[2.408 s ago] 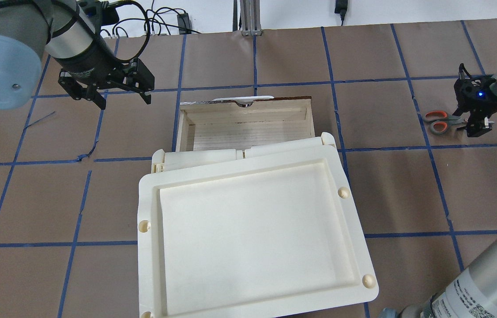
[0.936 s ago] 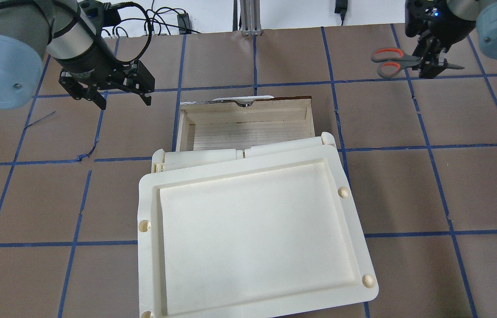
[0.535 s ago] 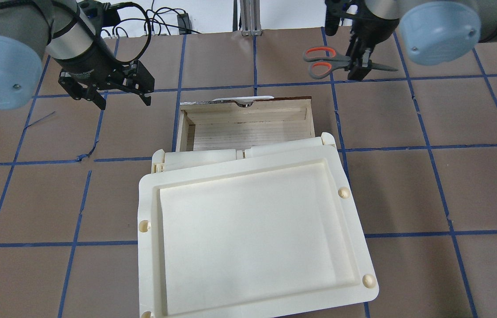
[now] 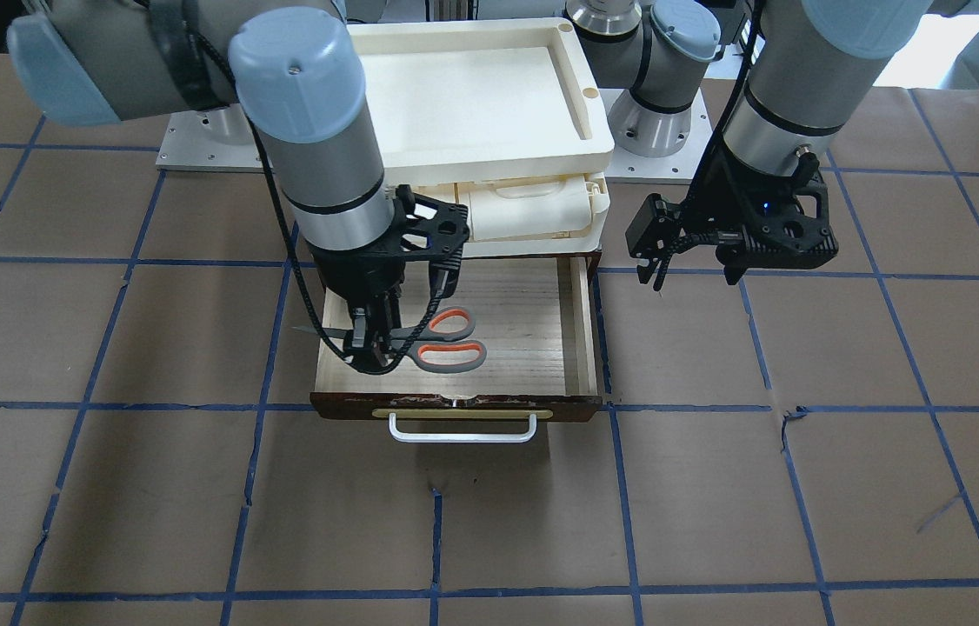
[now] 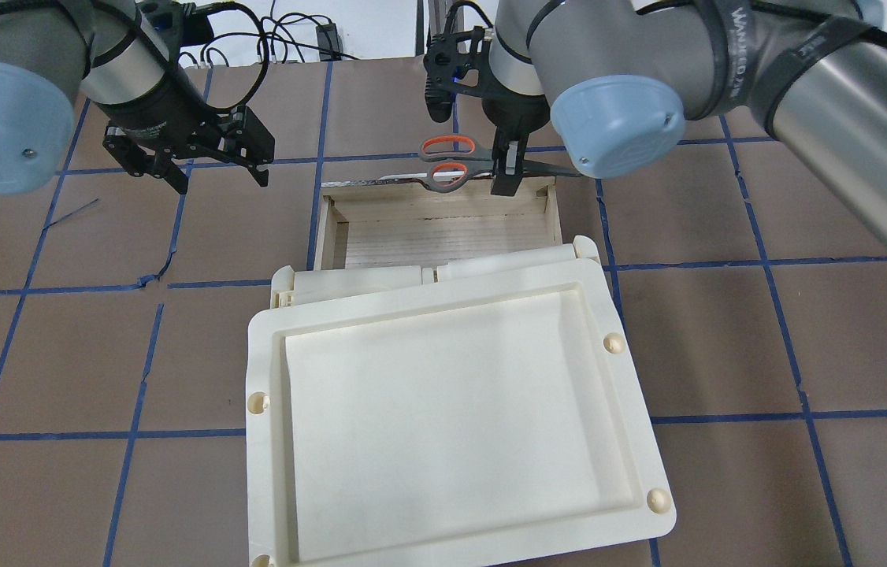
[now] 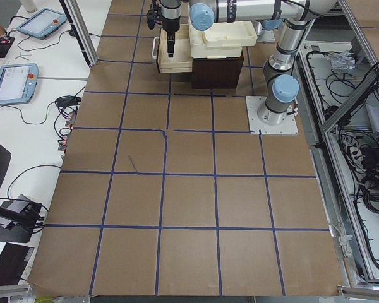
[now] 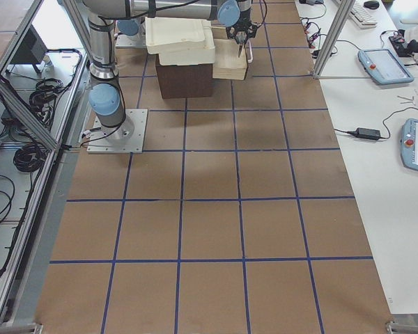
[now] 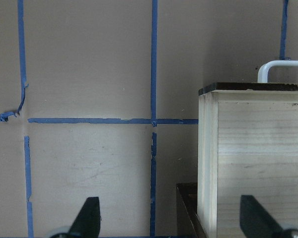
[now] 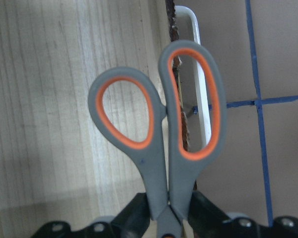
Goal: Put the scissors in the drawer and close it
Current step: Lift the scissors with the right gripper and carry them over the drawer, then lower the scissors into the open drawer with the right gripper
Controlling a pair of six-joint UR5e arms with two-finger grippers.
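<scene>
Grey handles lined with orange mark the scissors [image 4: 446,341], pinched near the pivot by the right tool [image 4: 370,352], whose fingers are closed tight on them. They hang level over the pulled-out drawer [image 4: 581,339], loops toward its middle and blades pointing to the robot's right. From the right wrist camera one loop lies over the pale wooden floor and the other over the dark front and the white bar handle [image 4: 462,432]. They seem to be clear of the wood, though their height is hard to judge. The left tool [image 4: 694,276] hovers above the brown desk [image 4: 802,478] just off the drawer's left side, spread wide with nothing in it. A cream tray [image 5: 262,354] sits on the unit behind the drawer.
</scene>
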